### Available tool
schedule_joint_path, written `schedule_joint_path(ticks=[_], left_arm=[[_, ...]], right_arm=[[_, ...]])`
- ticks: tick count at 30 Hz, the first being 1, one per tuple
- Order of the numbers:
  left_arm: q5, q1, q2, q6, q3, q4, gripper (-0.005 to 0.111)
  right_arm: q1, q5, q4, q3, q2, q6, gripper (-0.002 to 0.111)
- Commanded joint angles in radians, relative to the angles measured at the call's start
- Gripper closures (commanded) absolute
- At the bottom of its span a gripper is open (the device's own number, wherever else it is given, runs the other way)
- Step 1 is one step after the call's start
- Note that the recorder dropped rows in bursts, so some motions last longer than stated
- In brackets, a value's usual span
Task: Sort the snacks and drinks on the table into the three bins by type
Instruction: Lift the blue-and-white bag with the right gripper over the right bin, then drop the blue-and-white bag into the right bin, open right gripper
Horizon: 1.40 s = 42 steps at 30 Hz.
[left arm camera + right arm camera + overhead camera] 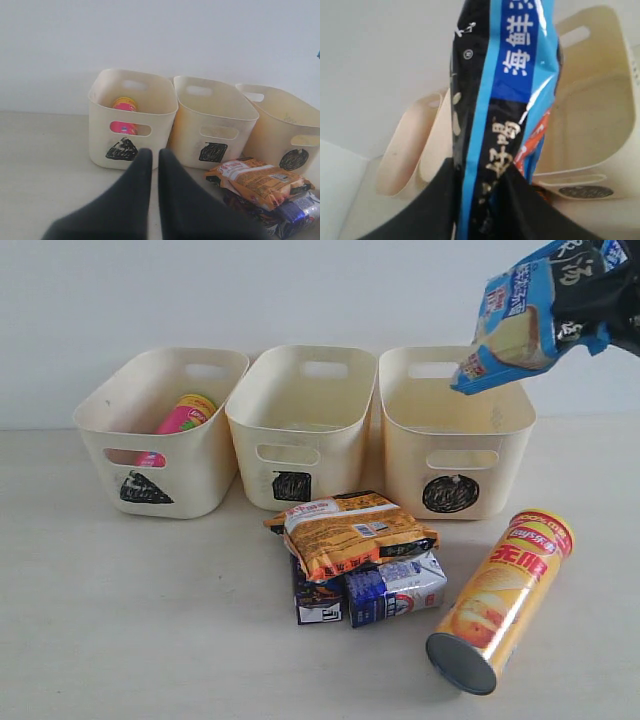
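Exterior view: right jaws hold blue-black bag [512,328] above circle bin [405,472].

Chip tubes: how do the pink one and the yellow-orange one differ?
The pink tube leans inside the triangle bin, mostly hidden; the yellow-orange tube lies on the table, fully visible. The yellow-orange tube shows its silver end; the pink tube shows only its top and a strip through the handle slot. Both are cylindrical chip tubes.

A blue-black snack bag [520,315] hangs clamped in the right gripper [592,308] at upper right, over the circle-marked bin [455,455]. A pink chip tube [183,415] rests in the triangle-marked bin [205,470], far left. At centre, an orange-brown bag [350,535] lies atop a purple juice box [315,602] and a blue-and-white carton [395,590]; a yellow-orange chip tube [505,590] lies at lower right.
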Motion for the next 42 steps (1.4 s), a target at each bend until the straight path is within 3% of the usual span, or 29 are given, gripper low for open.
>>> schedule_joint_path(ticks=[1, 21, 27, 30, 33, 36, 38, 42], left_arm=[[-0.004, 0.001, 0.005, 0.004, 0.002, -0.012, 0.102], [-0.004, 0.001, 0.005, 0.004, 0.002, -0.012, 0.102], [-0.004, 0.001, 0.005, 0.004, 0.002, -0.012, 0.102], [-0.004, 0.001, 0.005, 0.004, 0.002, -0.012, 0.102], [-0.004, 0.001, 0.005, 0.004, 0.002, -0.012, 0.102], [-0.004, 0.001, 0.005, 0.004, 0.002, -0.012, 0.102], [-0.004, 0.001, 0.005, 0.004, 0.002, -0.012, 0.102], [-0.004, 0.001, 0.005, 0.004, 0.002, -0.012, 0.102]], right_arm=[[-0.007, -0.108, 0.014, -0.009, -0.001, -0.084, 0.108], [0.043, -0.047, 0.010, -0.275, 0.383, -0.127, 0.108], [0.043, -0.047, -0.008, -0.286, 0.446, -0.127, 0.107], [0.043, -0.045, -0.012, -0.286, 0.462, -0.127, 0.092], [0.043, -0.045, -0.012, -0.286, 0.464, -0.138, 0.063], [0.043, -0.056, -0.012, -0.286, 0.464, -0.138, 0.041], [0.043, -0.063, -0.012, -0.286, 0.464, -0.138, 0.034], [0.043, -0.044, -0.012, -0.286, 0.464, -0.138, 0.034]])
